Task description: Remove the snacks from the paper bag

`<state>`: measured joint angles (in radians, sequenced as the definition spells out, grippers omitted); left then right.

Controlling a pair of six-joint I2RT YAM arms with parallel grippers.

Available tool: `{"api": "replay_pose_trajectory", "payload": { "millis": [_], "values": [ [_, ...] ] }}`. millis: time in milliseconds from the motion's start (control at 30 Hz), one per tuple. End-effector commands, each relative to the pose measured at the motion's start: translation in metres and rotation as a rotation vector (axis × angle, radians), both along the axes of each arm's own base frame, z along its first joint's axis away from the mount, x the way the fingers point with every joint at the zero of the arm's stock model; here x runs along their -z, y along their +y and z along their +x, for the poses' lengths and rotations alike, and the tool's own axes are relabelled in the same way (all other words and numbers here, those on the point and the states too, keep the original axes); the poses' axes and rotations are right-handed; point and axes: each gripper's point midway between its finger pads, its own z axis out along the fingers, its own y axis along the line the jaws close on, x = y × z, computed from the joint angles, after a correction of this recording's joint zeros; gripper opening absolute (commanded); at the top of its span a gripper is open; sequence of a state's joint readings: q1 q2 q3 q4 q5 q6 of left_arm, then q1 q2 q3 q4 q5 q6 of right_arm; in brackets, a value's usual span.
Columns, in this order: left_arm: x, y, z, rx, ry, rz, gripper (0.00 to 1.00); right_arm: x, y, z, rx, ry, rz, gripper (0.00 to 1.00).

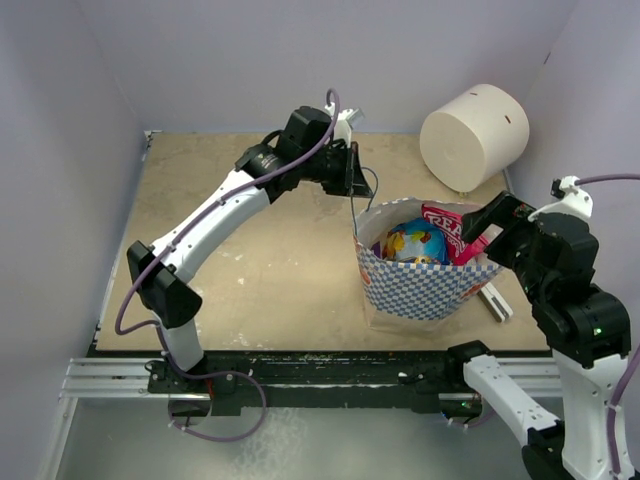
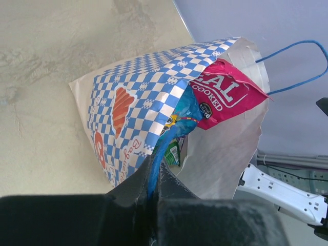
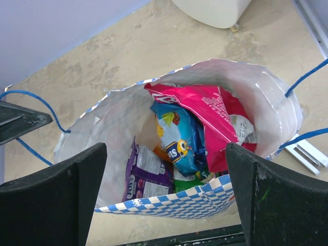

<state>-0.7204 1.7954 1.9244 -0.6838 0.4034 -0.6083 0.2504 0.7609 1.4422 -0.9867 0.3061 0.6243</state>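
Where the left arm reaches over, left gripper (image 2: 154, 177): clamped shut on blue cord handle (image 1: 352, 212).
Right gripper (image 3: 165, 148): spread wide, empty, at bag mouth.
Paper bag (image 1: 415, 290): upright on tabletop (image 1: 250, 250).
Snacks (image 3: 179, 136): inside bag, pink packet (image 3: 205, 105) topmost.

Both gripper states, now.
Left gripper: shut on the thin blue cord handle of the blue-and-white checkered paper bag.
Right gripper: open, holding nothing, over the bag's mouth.

Blue-and-white checkered paper bag (image 1: 420, 288), pink packet (image 3: 205, 107), blue packet (image 3: 180, 137), purple packet (image 3: 143, 177), white cylinder (image 1: 470, 135)
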Motion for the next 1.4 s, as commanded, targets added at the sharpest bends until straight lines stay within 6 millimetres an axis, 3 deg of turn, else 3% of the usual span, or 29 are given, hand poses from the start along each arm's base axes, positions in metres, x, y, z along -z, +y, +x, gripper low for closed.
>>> {"api": "replay_pose_trajectory", "payload": {
  "millis": [0, 167, 400, 567, 767, 933, 1100, 1200, 1367],
  "values": [
    [-0.041, 0.005, 0.009, -0.038, -0.104, -0.054, 0.00, -0.016, -0.010, -0.002, 0.035, -0.049, -0.034, 0.99],
    [-0.058, 0.024, 0.017, -0.120, -0.154, -0.079, 0.00, -0.018, -0.004, 0.010, -0.013, -0.034, -0.081, 0.99],
    [-0.071, 0.075, 0.033, -0.246, -0.080, -0.215, 0.00, -0.018, 0.004, 0.019, -0.058, -0.026, -0.094, 1.00],
    [-0.075, 0.109, 0.035, -0.308, -0.088, -0.180, 0.00, -0.017, 0.016, 0.025, -0.113, -0.029, -0.071, 1.00],
    [-0.072, 0.164, 0.032, -0.421, -0.123, -0.073, 0.00, -0.020, 0.052, 0.035, -0.267, -0.022, 0.019, 1.00],
    [-0.060, 0.230, 0.026, -0.549, -0.094, 0.040, 0.00, -0.019, 0.102, 0.030, -0.495, 0.021, 0.181, 1.00],
    [-0.048, 0.293, 0.015, -0.715, -0.058, 0.176, 0.00, -0.011, 0.121, 0.032, -0.591, 0.070, 0.224, 1.00],
    [-0.051, 0.315, 0.006, -0.797, -0.056, 0.219, 0.00, -0.007, 0.123, 0.035, -0.608, 0.087, 0.220, 1.00],
    [-0.059, 0.330, 0.000, -0.859, -0.054, 0.219, 0.00, 0.006, 0.134, 0.041, -0.645, 0.128, 0.254, 0.99]
  ]
}}
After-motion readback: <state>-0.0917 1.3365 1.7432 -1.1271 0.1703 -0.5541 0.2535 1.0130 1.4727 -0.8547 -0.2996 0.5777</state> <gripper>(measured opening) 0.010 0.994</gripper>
